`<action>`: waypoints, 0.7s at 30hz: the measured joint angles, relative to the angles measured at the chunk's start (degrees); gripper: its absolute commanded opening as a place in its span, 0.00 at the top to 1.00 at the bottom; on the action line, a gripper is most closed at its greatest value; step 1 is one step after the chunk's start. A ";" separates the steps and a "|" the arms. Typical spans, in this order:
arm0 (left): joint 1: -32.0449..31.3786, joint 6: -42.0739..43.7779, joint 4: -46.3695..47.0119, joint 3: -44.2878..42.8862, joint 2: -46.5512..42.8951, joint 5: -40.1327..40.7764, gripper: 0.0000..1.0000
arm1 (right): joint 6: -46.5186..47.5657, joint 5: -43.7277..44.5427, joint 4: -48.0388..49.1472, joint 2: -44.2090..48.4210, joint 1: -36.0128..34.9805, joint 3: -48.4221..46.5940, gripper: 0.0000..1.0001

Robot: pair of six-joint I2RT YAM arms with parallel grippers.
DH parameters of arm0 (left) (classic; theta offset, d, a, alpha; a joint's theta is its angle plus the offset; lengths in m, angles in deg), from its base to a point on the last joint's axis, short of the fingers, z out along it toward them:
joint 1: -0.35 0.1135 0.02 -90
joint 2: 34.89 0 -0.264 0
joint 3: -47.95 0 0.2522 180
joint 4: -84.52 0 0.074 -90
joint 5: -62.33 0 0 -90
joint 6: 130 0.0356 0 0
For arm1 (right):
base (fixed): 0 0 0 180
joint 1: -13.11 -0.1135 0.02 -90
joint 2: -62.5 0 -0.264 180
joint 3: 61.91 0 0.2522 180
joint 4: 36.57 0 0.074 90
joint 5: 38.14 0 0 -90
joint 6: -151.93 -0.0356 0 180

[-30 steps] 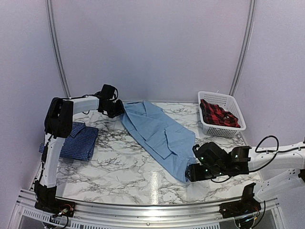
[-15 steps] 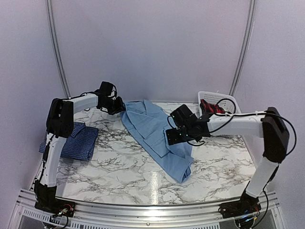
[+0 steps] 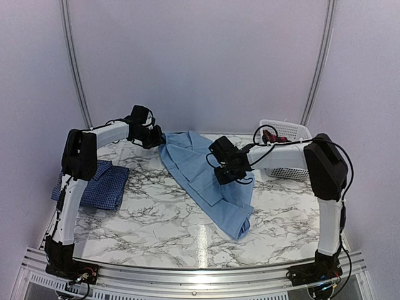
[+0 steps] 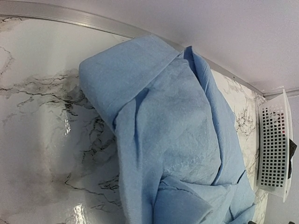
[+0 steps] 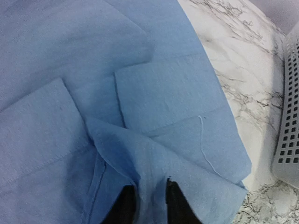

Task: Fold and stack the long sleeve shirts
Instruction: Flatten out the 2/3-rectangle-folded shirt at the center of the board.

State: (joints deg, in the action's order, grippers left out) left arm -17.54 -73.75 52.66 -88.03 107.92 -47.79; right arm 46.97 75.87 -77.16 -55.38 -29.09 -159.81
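The light blue shirt [image 3: 200, 169] lies as a long diagonal strip from the back middle of the marble table to the front. My left gripper [image 3: 155, 137] is at its back left corner, shut on the cloth there. Its fingers are out of the left wrist view, where the shirt [image 4: 177, 130] covers the middle of the frame. My right gripper [image 3: 224, 175] sits on the shirt's middle. In the right wrist view it [image 5: 148, 205] pinches a raised fold of the shirt [image 5: 163, 93] between its black fingers [image 5: 125, 207]. The dark blue checked shirt [image 3: 100, 184] lies folded at the left.
A white basket [image 3: 290, 128] stands at the back right, partly behind my right arm, with a red plaid cloth [image 3: 272, 135] in it. Its wall shows at the edge of both wrist views [image 4: 273, 144] [image 5: 289, 116]. A metal rail runs along the table's front edge.
My right arm has swung from the front right of the table up to the shirt's middle and closed on a fold there. The left gripper has held its place at the back corner.
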 measured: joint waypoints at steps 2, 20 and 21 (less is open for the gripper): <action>0.11 0.17 -0.26 -0.24 0.02 -0.02 0.97 | -0.63 0.94 -0.81 1.73 0.37 2.21 1.00; 4.59 0.94 -2.75 -8.70 2.45 -0.68 0.98 | -21.29 -8.79 -10.10 35.23 -17.46 33.66 1.00; 4.63 0.79 -2.91 -9.51 2.91 -0.94 0.97 | -22.25 -9.73 -10.01 35.91 -18.43 34.67 1.00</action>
State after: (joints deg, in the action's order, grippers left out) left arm -12.91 -72.97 49.75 -97.53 110.82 -48.73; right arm 24.72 66.14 -87.17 -19.47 -47.51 -125.15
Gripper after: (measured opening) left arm 0.027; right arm 0.001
